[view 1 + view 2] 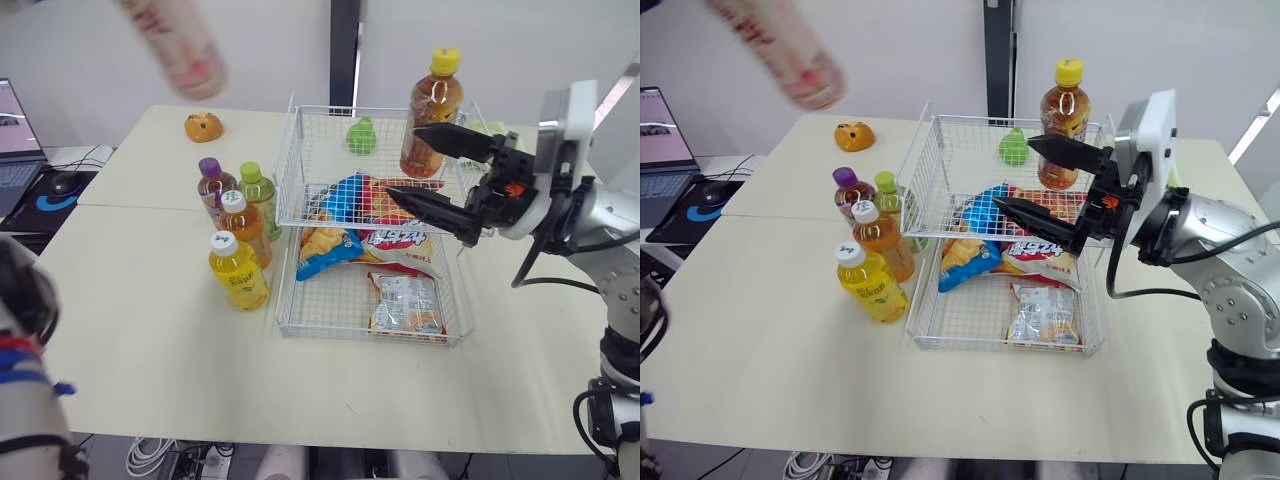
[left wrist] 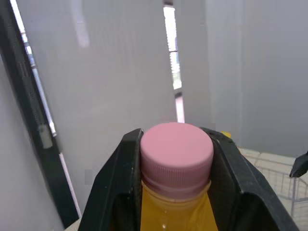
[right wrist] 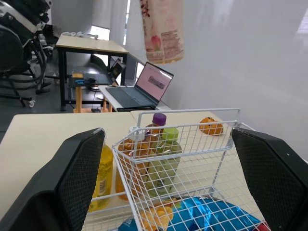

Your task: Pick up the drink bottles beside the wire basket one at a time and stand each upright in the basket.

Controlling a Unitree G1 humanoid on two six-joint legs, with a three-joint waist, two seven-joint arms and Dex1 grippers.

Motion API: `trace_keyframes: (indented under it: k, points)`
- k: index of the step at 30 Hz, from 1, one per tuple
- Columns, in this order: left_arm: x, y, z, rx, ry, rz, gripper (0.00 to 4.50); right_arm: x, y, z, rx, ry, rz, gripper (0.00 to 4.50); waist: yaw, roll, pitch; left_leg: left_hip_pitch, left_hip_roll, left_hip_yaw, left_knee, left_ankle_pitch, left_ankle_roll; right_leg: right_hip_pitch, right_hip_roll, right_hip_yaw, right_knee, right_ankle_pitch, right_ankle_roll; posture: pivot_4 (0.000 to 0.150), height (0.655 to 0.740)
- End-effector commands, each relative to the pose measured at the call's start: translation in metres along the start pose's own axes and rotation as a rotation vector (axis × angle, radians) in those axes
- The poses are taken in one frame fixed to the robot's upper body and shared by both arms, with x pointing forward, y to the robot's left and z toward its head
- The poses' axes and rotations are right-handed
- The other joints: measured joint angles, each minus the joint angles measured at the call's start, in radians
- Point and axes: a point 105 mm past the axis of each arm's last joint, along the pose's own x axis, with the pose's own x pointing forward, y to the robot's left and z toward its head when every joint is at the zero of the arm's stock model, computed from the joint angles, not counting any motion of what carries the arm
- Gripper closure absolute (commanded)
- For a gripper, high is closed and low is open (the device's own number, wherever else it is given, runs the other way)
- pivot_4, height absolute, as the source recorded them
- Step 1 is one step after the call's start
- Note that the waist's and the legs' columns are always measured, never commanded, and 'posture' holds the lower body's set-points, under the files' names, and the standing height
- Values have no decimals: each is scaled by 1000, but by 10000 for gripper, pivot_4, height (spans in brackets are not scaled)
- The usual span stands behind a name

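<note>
My left gripper point(image 2: 175, 137) is shut on a bottle of orange drink, its fingers clamping the neck just under the pink cap point(image 2: 176, 151). That bottle point(image 1: 175, 45) hangs high above the table's far left corner, blurred. Several bottles stand left of the wire basket point(image 1: 290, 160): purple-capped point(image 1: 212, 185), green-capped point(image 1: 258, 195), amber with a white cap point(image 1: 243, 225), and yellow point(image 1: 238, 270). An amber bottle with a yellow cap point(image 1: 432, 110) stands upright at the upper tier's back right. My right gripper point(image 1: 402, 161) is open over the basket, holding nothing.
Snack bags point(image 1: 400, 235) lie in the basket's lower tier, and a green object point(image 1: 361, 135) sits in the upper one. An orange toy point(image 1: 203, 127) rests on the table's far left. A laptop point(image 1: 15, 130) and mouse point(image 1: 65, 183) are on a side desk to the left.
</note>
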Motion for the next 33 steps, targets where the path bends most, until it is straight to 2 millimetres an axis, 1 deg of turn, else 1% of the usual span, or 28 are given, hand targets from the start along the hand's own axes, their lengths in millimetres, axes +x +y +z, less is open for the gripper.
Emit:
trace_keyframes:
  k: [1,2,3,5,7,8,9,12,17,23,27,29,31,33]
  points:
    - [27,-2,0,48,-31,-49,31345,-10,-1,14,-83,-21,-80,0,-4,0,0,0,0,1,0,0,0,0,0,1,0,0,0,1500,7400]
    - [45,-6,-6,35,-50,-79,31345,-13,0,14,-88,-14,-99,0,-5,0,0,0,0,1,0,0,0,-1,0,1,0,0,0,1500,7400]
    - [56,-9,-10,26,-63,-99,31345,-14,1,13,-91,-9,-112,0,-5,0,0,0,0,1,0,0,0,-1,0,1,1,0,0,1500,7400]
    - [83,-16,-26,2,-65,-127,31345,-19,2,13,-99,3,-147,0,-5,0,0,-1,1,1,0,0,0,-2,0,0,1,0,0,1500,7400]
    - [103,-22,-43,-24,-53,-140,31345,-23,3,13,-107,18,-177,0,-8,0,1,-2,1,1,0,0,0,-3,0,1,1,0,0,1500,7400]
    - [108,-24,-48,-30,-50,-143,31345,-24,3,12,-109,24,-187,0,-12,0,1,-2,1,1,0,0,0,-4,0,1,1,0,0,1500,7400]
    - [115,-24,-58,-29,-31,-128,31345,-26,3,12,-111,29,-201,0,-18,0,1,-2,1,1,-1,0,0,-4,0,1,1,0,0,1500,7400]
    - [126,-24,-78,-20,3,-97,31345,-29,3,13,-112,31,-230,0,-30,0,1,-2,1,3,-3,0,0,-5,0,2,1,0,0,1500,7400]
    - [141,-28,-103,-20,12,-59,31345,-31,6,14,-107,24,-267,0,-23,0,1,-2,2,4,-4,0,0,-6,1,3,1,0,0,1500,7400]
    - [152,-36,-119,-40,34,-69,31345,-31,6,17,-112,26,-287,0,-21,0,1,-2,2,4,-3,0,0,-6,1,3,1,0,0,1500,7400]
    - [155,-41,-123,-63,38,-92,31345,-32,6,17,-113,34,-291,0,-20,0,1,-2,2,4,-3,0,0,-6,1,3,1,0,0,1500,7400]
    - [155,-41,-126,-66,50,-97,23945,-33,6,17,-113,36,-292,0,-21,0,1,-2,2,4,-3,0,0,-6,1,3,1,0,0,1500,7400]
    - [153,-43,-129,-55,63,-110,18934,-32,6,18,-113,34,-292,0,-21,0,1,-2,2,4,-3,0,0,-6,1,3,1,0,0,1500,7400]
    - [152,-41,-129,-60,60,-98,12785,-32,6,19,-112,31,-289,0,-21,0,1,-2,2,4,-3,0,0,-6,1,3,1,0,0,1500,7400]
